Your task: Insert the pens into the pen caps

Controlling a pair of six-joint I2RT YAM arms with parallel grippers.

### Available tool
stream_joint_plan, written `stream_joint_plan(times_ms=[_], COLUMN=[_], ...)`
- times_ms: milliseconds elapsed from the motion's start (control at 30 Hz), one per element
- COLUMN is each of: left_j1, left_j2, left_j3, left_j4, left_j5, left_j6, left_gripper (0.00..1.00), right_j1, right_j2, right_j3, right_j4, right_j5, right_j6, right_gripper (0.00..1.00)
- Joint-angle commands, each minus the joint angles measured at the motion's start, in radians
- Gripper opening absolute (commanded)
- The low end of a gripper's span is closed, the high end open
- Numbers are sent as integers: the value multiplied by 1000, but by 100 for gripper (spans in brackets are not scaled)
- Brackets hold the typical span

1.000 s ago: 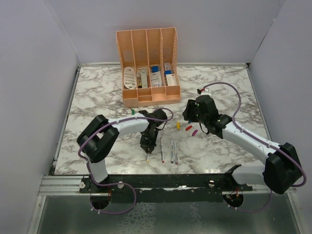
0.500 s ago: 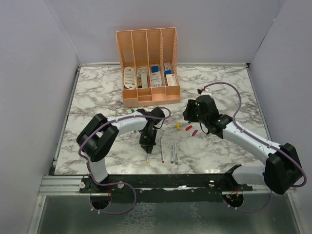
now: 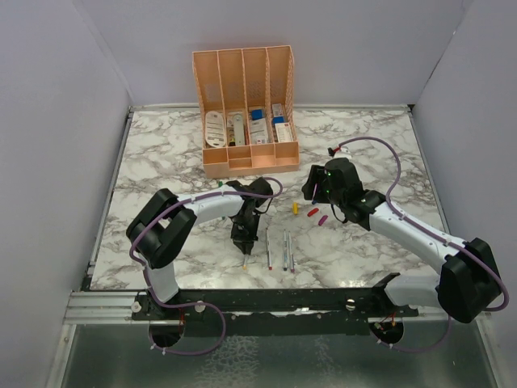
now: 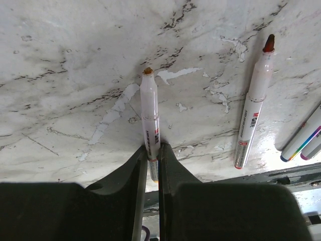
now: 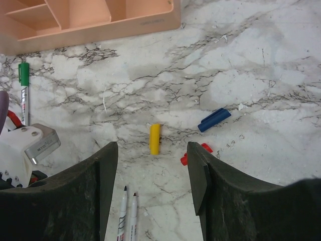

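A pen, beside loose pens, is shown clamped in the left gripper only at its wrist. The right gripper is spread near a yellow cap. Boxes are held in the organizer.

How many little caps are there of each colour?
Yellow cap: 1
Red cap: 1
Blue cap: 1
Magenta cap: 1
Green cap, already on a pen: 1
Total: 5 caps
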Motion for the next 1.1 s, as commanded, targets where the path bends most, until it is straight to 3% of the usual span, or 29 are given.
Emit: stream_joint_plan(times_ms=[0, 133, 233, 600, 733, 833, 1067], left_j1=[-14, -15, -20, -39, -39, -43, -45], left_j2=[183, 213, 235, 241, 244, 258, 253], left_j3=[-140, -118, -109, -158, -175, -182, -208], left_j4=[236, 211, 206, 219, 249, 266, 322], left_j5=[-266, -309, -320, -292, -265, -251, -217], left_j6=[-28, -36, -43, -60, -62, -59, -53], left_gripper=[0, 0, 6, 12, 11, 0, 0], right_j1=[-4, -4, -3, -4, -4, -4, -4], right_j2=[-31, -28, -22, -13, -4, -1, 12], right_j3=[-7, -6, -1, 4, 8, 14, 8], right_j4=[7, 12, 12, 10, 7, 6, 0], right_j5=[26, 23, 21, 26, 22, 20, 22], right_j6=[11, 11, 7, 8, 11, 11, 6], right_gripper=[56, 56, 56, 56, 56, 56, 55])
